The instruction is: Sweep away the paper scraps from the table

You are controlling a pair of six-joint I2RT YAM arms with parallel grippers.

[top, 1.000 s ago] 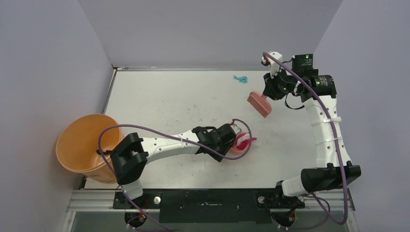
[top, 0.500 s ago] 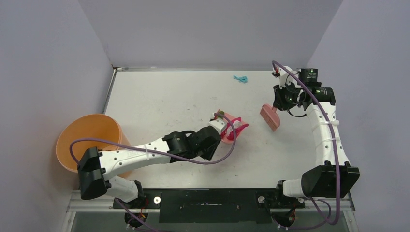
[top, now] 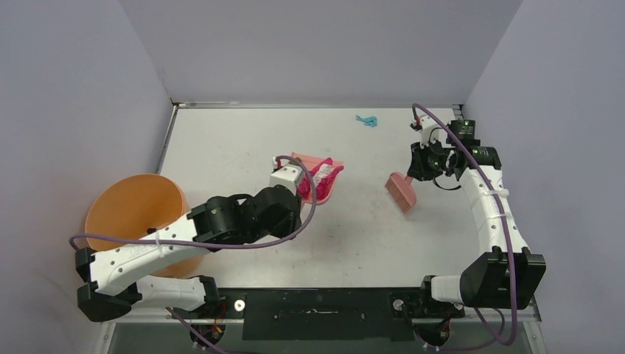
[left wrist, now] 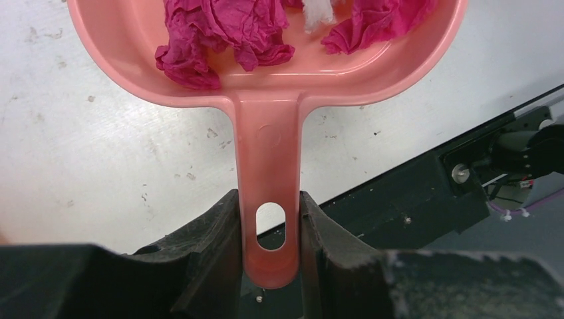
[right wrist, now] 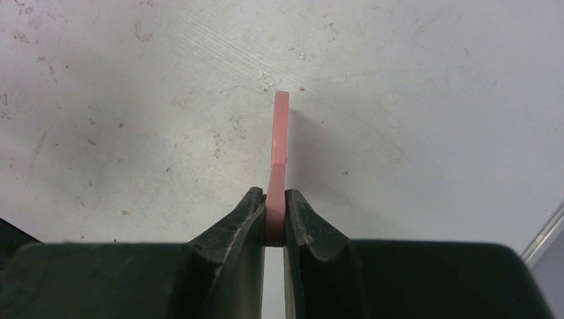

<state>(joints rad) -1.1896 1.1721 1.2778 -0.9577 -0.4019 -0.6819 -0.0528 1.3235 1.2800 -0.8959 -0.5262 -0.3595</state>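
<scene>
My left gripper (left wrist: 269,232) is shut on the handle of the pink dustpan (left wrist: 269,139) and holds it above the white table (top: 243,140), near its middle (top: 318,177). Magenta and white paper scraps (left wrist: 219,30) lie in the pan, also seen from the top (top: 317,177). One teal paper scrap (top: 366,120) lies on the table near the back edge. My right gripper (right wrist: 275,222) is shut on the pink brush (right wrist: 279,139), whose head (top: 401,192) hangs at the table's right side.
A round orange bucket (top: 133,221) stands on the table's near left corner, partly behind my left arm. Grey walls close the back and both sides. A black rail runs along the near edge (top: 317,306).
My left arm has swung left toward the bucket with the loaded dustpan lifted. My right gripper has brought the brush down and nearer along the right side.
</scene>
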